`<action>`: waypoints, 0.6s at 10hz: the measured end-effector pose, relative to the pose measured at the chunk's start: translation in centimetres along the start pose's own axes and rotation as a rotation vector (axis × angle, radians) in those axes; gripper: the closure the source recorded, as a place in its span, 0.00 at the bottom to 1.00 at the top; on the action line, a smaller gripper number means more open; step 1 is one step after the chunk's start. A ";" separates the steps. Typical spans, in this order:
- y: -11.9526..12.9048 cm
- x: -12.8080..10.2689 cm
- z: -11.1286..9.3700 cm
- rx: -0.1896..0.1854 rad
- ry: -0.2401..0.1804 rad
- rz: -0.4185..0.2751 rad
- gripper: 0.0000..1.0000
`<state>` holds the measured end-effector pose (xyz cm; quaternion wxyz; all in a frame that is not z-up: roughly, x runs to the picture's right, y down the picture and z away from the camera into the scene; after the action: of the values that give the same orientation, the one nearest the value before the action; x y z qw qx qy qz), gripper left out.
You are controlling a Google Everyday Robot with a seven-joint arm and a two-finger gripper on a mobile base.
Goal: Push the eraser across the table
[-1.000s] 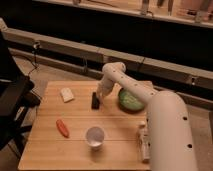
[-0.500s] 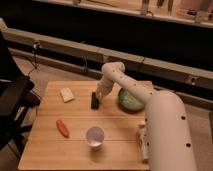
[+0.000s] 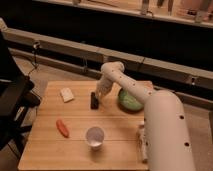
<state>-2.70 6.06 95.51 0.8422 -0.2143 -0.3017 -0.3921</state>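
Note:
The eraser point(image 3: 93, 100) is a small black oblong block standing on the light wooden table point(image 3: 75, 150), near the middle of its far half. My gripper point(image 3: 98, 94) hangs at the end of the white arm that reaches in from the right, right beside the eraser's right side and seemingly touching it. The whitish wedge-shaped piece point(image 3: 66, 94) lies to the eraser's left.
A green bowl point(image 3: 130, 100) sits at the far right, partly behind the arm. An orange-red carrot-like piece point(image 3: 62, 127) lies at the left front. A clear cup point(image 3: 95, 137) stands at the middle front. A long grey-white remote-like object point(image 3: 142, 141) lies at the right edge.

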 end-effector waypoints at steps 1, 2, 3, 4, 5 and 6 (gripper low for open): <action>-0.1 -0.1 0.1 0.000 -0.001 -0.004 1.00; -0.2 -0.1 0.1 0.000 -0.001 -0.009 1.00; -0.3 -0.1 0.1 -0.001 -0.003 -0.012 1.00; -0.3 -0.2 0.2 -0.001 -0.004 -0.019 1.00; -0.4 -0.2 0.3 -0.001 -0.005 -0.024 1.00; -0.5 -0.2 0.3 -0.001 -0.007 -0.030 1.00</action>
<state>-3.32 6.06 95.63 0.8350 -0.2113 -0.3076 -0.4043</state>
